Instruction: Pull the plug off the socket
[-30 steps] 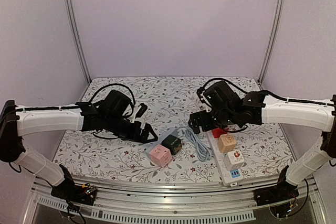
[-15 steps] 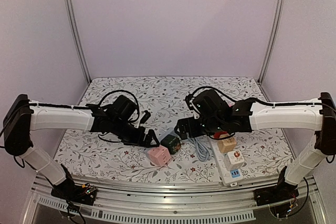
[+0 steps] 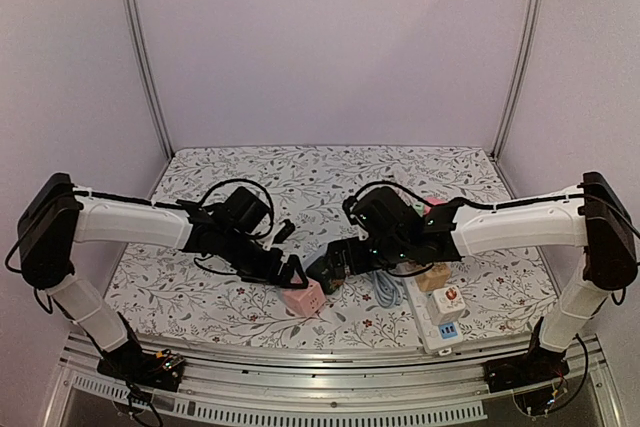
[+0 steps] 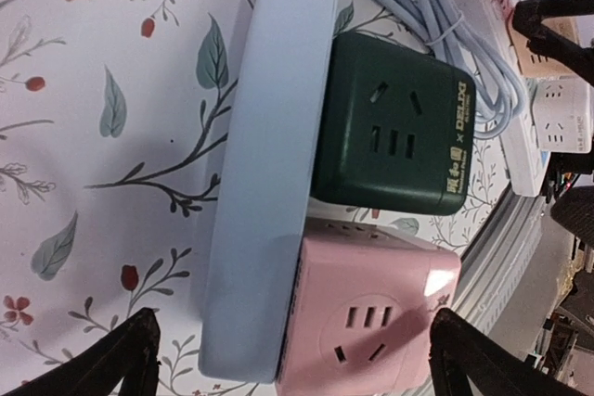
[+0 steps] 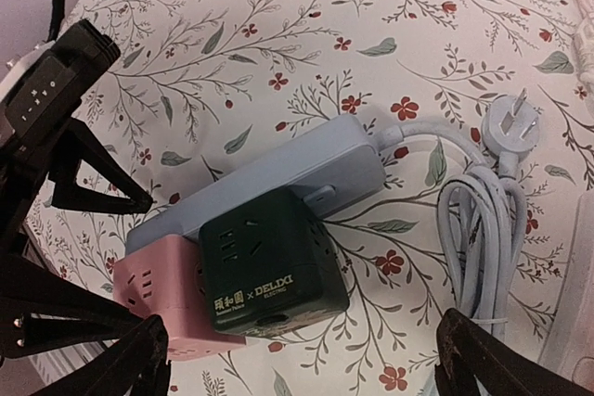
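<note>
Wide open and empty, both the left gripper and the right gripper. The pink plug sits just ahead of the left's fingers, the green plug just below the right's. Rigid, slick plastic, probably seated tight in the power strip: pinch opposite flat sides.

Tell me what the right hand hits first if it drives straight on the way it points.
Most likely the green cube, plugged into the blue strip beside the pink cube: it lies centred between the open fingers of the right hand. Depth is unclear from the wrist view.
</note>
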`<state>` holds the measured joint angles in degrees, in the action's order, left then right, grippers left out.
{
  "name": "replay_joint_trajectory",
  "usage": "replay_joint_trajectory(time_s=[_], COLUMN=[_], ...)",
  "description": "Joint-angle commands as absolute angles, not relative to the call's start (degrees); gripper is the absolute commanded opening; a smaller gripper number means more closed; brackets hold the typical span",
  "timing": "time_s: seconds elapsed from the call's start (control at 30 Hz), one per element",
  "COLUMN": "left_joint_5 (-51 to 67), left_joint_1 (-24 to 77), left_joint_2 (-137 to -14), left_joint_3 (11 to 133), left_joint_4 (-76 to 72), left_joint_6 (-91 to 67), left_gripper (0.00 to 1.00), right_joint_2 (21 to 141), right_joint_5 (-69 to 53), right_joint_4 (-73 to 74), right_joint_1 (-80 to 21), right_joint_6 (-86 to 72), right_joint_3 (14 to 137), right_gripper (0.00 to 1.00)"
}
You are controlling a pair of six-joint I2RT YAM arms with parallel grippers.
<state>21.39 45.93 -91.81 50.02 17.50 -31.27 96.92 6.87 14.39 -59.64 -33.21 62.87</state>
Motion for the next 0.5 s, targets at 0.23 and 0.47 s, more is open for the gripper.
replay_joint_trajectory(time_s=[0.23, 0.47], left_joint_5=[17.92, 13.42], left_joint_1=[50.17, 51.64], left_joint_2=[-94.57, -96.95], left_joint_3=[55.0, 57.21], left_joint_4=[23.52, 27.27], left_joint_6=[-25.99, -24.36], left_gripper=[1.0, 1.0], right_joint_2=[96.35, 94.9], right_joint_5=[9.0, 10.34], right_joint_4=[13.08, 13.17], right_joint_1=[-59.99, -59.96], right_joint_6=[-33.75, -33.93], right_joint_3=[61.1, 60.14], right_gripper=[0.99, 0.99])
